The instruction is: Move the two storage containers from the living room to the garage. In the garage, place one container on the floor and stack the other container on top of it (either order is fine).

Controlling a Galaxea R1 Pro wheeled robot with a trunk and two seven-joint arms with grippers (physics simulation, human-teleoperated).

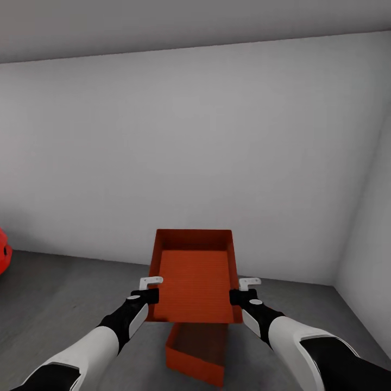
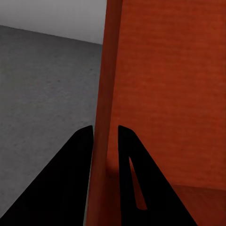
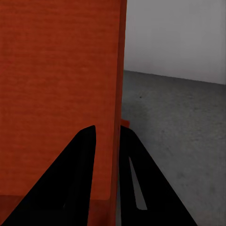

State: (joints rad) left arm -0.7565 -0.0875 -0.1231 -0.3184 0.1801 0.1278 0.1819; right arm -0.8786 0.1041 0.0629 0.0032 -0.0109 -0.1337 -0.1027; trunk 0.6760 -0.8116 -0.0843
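One orange-red, open-topped rectangular storage container (image 1: 194, 279) is held off the floor, level, its long axis running toward twelve o'clock, plain ribbed bottom showing inside straight walls. The second container (image 1: 198, 353), the same colour and shape, sits on the dark grey garage floor (image 1: 65, 293) directly beneath at six o'clock, partly hidden and turned slightly askew.

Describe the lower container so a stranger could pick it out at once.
Start at the pale back wall and drop to the grey floor between the robot's arms. The lower container sits there on the floor, partly hidden beneath its orange-red twin. Unlike the upper container, clamped by the left gripper and right gripper, nothing grips it.
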